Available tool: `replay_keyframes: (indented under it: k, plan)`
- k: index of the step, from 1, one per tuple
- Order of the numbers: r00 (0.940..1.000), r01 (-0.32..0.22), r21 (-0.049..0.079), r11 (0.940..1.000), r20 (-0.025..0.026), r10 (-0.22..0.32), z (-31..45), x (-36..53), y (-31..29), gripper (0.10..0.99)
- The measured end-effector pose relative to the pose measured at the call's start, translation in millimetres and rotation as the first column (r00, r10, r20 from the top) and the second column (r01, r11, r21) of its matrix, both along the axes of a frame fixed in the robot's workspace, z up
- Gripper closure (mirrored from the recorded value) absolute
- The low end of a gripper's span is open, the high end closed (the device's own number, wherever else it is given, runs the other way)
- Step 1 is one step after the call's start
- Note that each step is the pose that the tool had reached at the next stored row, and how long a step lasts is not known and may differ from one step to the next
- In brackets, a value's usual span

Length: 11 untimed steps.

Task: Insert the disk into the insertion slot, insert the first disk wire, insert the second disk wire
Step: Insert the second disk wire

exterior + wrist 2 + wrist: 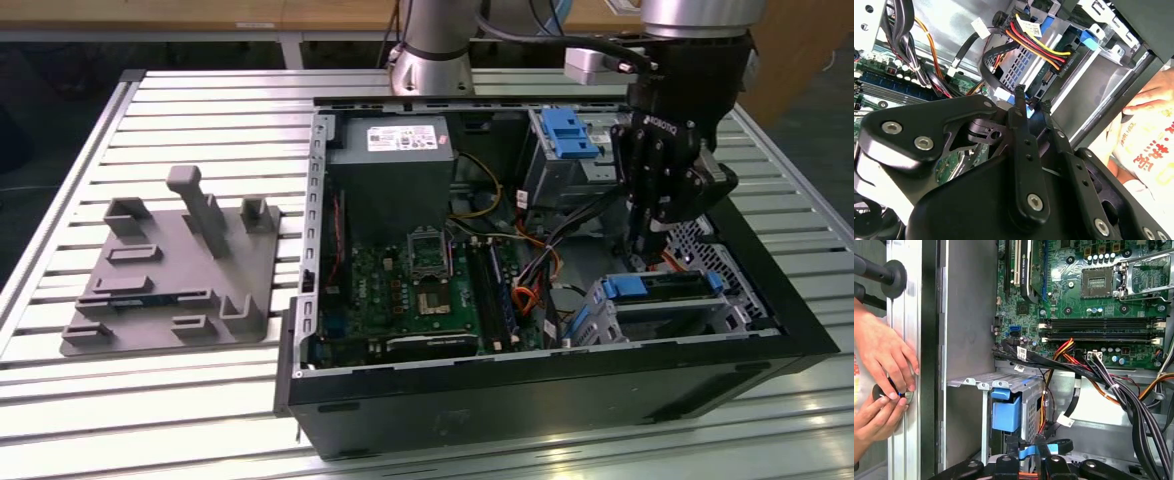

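The disk (663, 288), silver in its blue carrier, lies inside the insertion slot (721, 310), the low perforated cage at the case's front on the exterior view's right. In the second wrist view a black plug with red, yellow and black wires (1060, 64) sits against the disk's (1094, 85) edge. My gripper (650, 262) reaches down into the case just behind the cage. Its fingertips (1019, 91) stand close together on the blue end (1028, 108) of a flat black disk wire (988, 62). The first wrist view shows the gripper (1026, 440) beside the blue carrier (1006, 412).
A taller metal bay with a blue latch (570, 135) stands at the case's back. The motherboard (414, 290) and loose cable bundles (1114, 385) fill the case floor. A person's hands (881, 365) rest on the slatted table outside the case wall. A grey fixture plate (174, 270) lies on the exterior view's left.
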<state>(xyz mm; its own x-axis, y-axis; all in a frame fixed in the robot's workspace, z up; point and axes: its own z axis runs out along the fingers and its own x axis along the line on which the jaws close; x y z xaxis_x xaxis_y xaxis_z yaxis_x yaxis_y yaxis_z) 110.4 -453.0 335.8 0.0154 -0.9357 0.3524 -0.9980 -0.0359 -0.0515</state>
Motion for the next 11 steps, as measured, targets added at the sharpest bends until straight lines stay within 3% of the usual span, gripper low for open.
replay_keyframes:
  k: [4,6,11]
  plan:
    - [1.0,0.0,0.0,1.0,0.0,0.0,-0.4,0.0,0.0,0.827]
    - [1.0,0.0,-0.001,1.0,0.0,0.0,-0.6,0.0,0.0,0.945]
    - [1.0,0.0,-0.001,1.0,0.0,0.0,-0.8,0.0,0.0,0.945]
